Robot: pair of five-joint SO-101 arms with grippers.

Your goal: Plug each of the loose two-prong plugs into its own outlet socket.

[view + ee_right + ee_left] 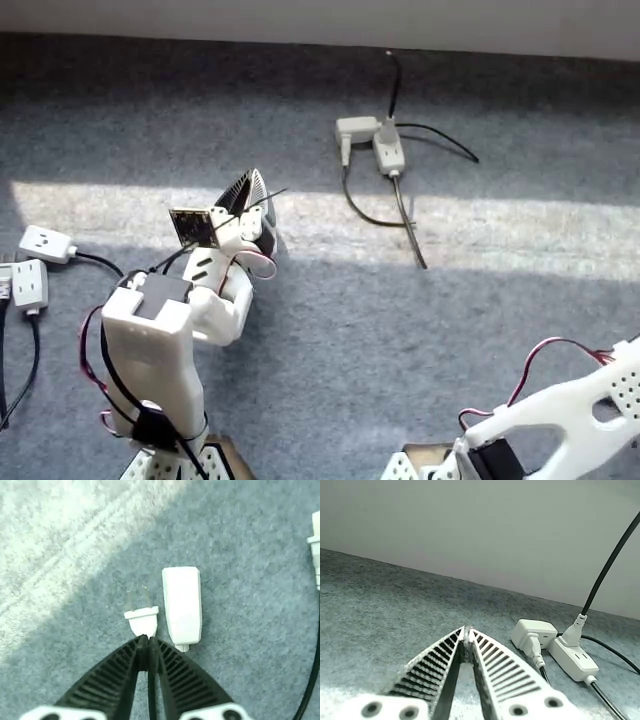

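Note:
A white two-prong plug [142, 620] is held at its rear end by my right gripper [145, 641], which is shut on it, with the black cord running back between the fingers. The bare prongs point away from the gripper, alongside a white outlet block [182, 605] on the grey carpet. My left gripper [466, 632] is shut on nothing and hovers over the carpet [245, 200]. It faces two white outlet blocks [535, 632] [572, 655], each with a plug seated in it. The high view shows this pair [372, 140] near the far wall.
Two more white outlet blocks [45, 243] [28, 283] with black cords lie at the carpet's left edge. Black cables [400, 205] trail from the far pair. The right arm [580, 410] sits at the bottom right corner. Another white piece [315, 550] shows at the right wrist view's edge.

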